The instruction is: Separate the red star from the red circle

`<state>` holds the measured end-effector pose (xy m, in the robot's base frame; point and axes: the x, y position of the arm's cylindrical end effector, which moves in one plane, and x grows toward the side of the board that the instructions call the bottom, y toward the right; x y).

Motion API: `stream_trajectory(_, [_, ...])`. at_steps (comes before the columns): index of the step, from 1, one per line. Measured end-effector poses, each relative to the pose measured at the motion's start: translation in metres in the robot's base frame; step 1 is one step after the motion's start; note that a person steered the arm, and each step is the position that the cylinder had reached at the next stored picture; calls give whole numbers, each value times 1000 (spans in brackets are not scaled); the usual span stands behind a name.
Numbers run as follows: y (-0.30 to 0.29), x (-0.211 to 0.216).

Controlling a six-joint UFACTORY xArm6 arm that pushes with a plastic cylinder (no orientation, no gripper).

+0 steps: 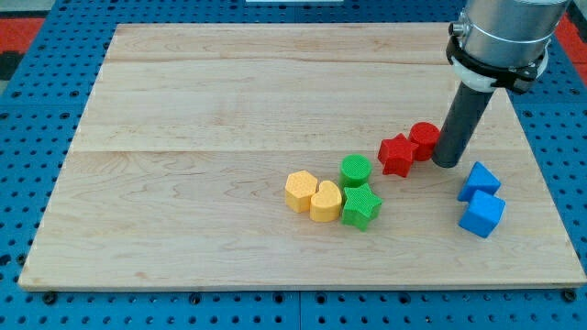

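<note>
The red star point(396, 154) lies right of the board's middle, touching the red circle point(424, 138) just up and to its right. My tip point(448, 163) stands right against the red circle's right side, and the rod hides part of that circle. The red star is to the tip's left, beyond the circle.
A green circle point(356, 170) and a green star point(360, 206) sit below and left of the red star. A yellow hexagon point(299, 191) and a yellow heart point(325, 202) touch them on the left. Two blue blocks point(480, 181) point(482, 215) lie near the wooden board's point(183, 137) right edge.
</note>
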<state>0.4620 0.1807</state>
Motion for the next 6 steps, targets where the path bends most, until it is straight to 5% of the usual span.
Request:
stream_trajectory(3, [-27, 4])
stream_trajectory(6, [-210, -39])
